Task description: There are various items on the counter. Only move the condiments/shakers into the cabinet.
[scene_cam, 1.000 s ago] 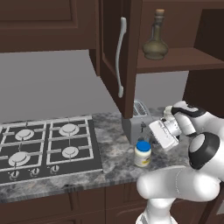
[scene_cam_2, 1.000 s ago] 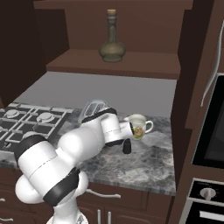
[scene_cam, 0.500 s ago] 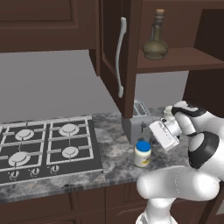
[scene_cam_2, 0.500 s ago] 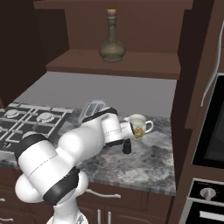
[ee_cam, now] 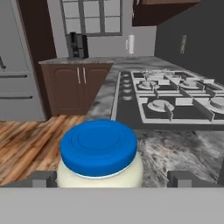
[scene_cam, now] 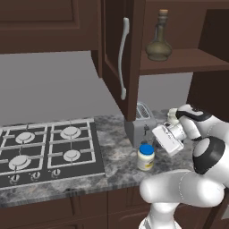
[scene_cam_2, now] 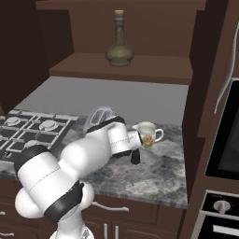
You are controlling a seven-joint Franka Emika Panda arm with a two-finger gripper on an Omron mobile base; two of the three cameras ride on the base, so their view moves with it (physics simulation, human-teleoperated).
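Standing on the grey speckled table [scene_cam: 116, 165], near its front edge, the creamy-white jar with the blue lid [scene_cam: 146, 156] is seen in the left base view just in front of the silver toaster [scene_cam: 141, 125], at about 5 o'clock from it. The gripper [ee_cam: 112, 179] is held level with the jar, its two dark fingers [ee_cam: 41, 179] spread wide apart; in the hand view one tip is seen on each side of the jar, which is still ahead of them; the right tip does not touch it, and whether the left tip touches it cannot be told. Nothing is clamped.

The olive-brown corked bottle [scene_cam: 159, 44] is placed upright on the wooden shelf of the open cabinet [scene_cam: 179, 62], at 12 o'clock from the jar in the left base view. The cabinet door is swung outward, with its long curved silver handle [scene_cam: 123, 58] facing the camera.

In the right base view the cream patterned mug [scene_cam_2: 148, 134] is found on the table at 3 o'clock from the robot's wrist, handle to the right. The gripper's dark fingers hang just in front of the mug. The black gas hob [scene_cam: 47, 150] is sunk into the table at 9 o'clock from the jar.
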